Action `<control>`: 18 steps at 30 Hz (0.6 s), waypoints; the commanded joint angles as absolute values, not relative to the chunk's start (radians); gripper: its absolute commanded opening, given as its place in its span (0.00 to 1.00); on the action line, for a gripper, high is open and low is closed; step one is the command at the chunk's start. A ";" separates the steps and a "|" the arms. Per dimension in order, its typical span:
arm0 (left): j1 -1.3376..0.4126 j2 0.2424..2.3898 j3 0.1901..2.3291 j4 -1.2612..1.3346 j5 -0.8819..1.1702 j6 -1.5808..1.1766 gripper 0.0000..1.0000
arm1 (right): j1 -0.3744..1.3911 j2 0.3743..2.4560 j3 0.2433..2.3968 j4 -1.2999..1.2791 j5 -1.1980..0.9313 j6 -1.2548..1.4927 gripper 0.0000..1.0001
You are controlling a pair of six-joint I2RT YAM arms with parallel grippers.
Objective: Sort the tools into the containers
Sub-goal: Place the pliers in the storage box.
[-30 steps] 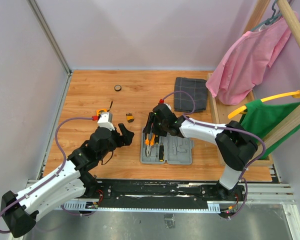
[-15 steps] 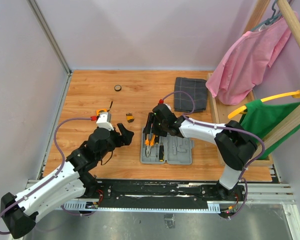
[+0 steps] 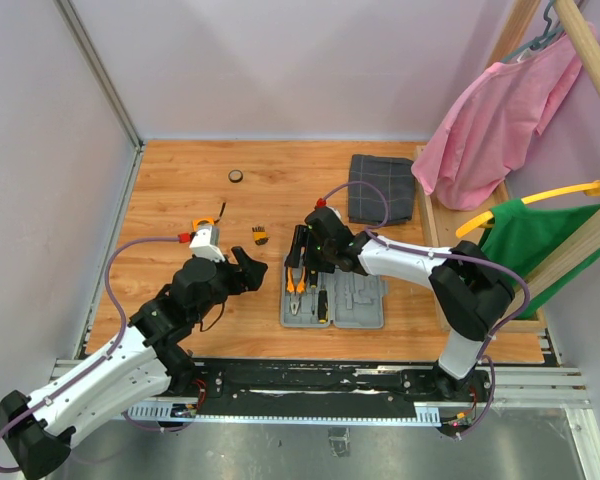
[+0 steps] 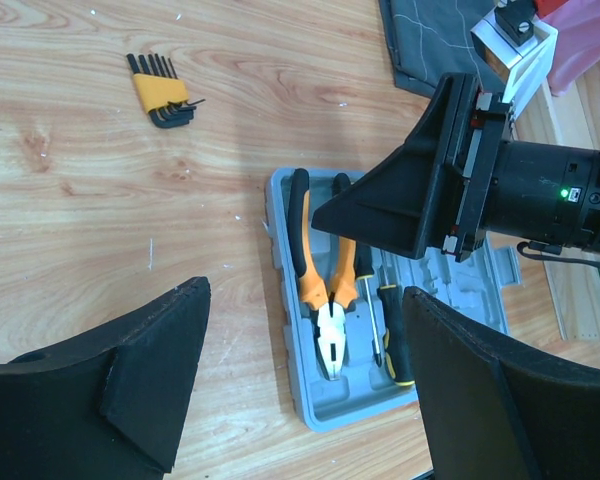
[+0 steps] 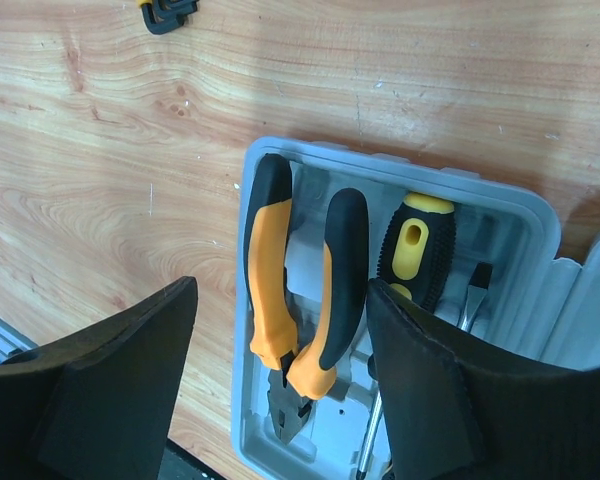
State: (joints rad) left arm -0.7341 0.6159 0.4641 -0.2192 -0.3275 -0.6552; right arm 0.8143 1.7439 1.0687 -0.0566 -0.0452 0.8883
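1. Right claw: jaws apart, nothing clamped. It hangs low over the left end of the case, a finger on each side of the pliers.
2. Left claw: jaws wide apart, empty, over bare wood just left of the case.
3. Tools in the case: pliers in the left-hand slot, nose toward the robot. Beside them are a yellow-and-black screwdriver and a thinner one.
4. Tools out on the table: hex keys, well left of and beyond the case. An orange tape measure lies further left.
5. Risk: the right fingers sit close to the pliers' handles. A skewed lift could catch a handle and drag the pliers out of their slot.
6. Risk: the two claws are near each other at the case edge. If the left moves in before the right clears, they could knock together.
7. Risk: the hex keys lie flat on the wood, so a shallow pinch may slip off them.
8. Hard to tell: whether either right finger touches the pliers.
9. Hidden: the right arm covers part of the case from above. The tape measure is half behind the left wrist. A small round item at the far side is too small to name.
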 commanded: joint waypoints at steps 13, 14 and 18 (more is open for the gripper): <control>-0.727 0.629 0.442 -0.182 -0.324 -0.664 0.81 | 0.836 1.604 1.075 -0.090 0.029 0.813 0.71; -0.727 0.636 0.441 -0.179 -0.320 -0.664 0.81 | 0.835 1.595 1.073 -0.096 0.036 0.809 0.71; -0.727 0.668 0.447 -0.173 -0.318 -0.661 0.81 | 0.835 1.562 1.054 -0.096 0.060 0.797 0.71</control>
State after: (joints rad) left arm -0.7341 0.6430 0.4530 -0.2085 -0.3210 -0.6559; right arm 0.8143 1.5990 1.0687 -0.0700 0.0055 0.8307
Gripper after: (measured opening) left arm 0.814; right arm 0.710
